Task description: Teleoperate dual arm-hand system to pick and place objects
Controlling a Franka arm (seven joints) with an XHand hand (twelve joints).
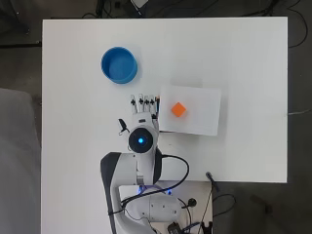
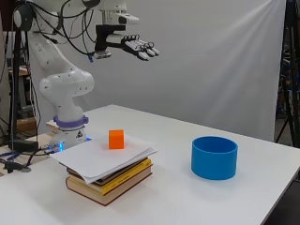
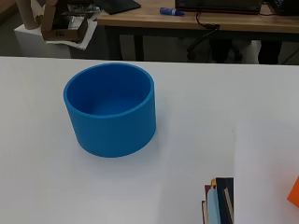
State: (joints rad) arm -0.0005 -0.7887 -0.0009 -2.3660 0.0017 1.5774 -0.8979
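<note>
Presently the hand (image 2: 136,47) is open, fingers (image 1: 141,103) extended and nearly straight, holding and touching nothing. It hangs high above the counter (image 1: 243,53), palm down, on a raised arm. An orange cube (image 2: 116,139) sits on a white sheet (image 2: 101,159) topping a stack of books (image 2: 112,180). A blue cup (image 1: 119,65) stands apart on the counter, upright.

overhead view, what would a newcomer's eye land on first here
Probably the small orange cube, bright on the white paper that covers a stack of books right of the arm. Next the blue round container, empty, standing apart on the white table. The hand hangs open high above the table, holding nothing.
</note>
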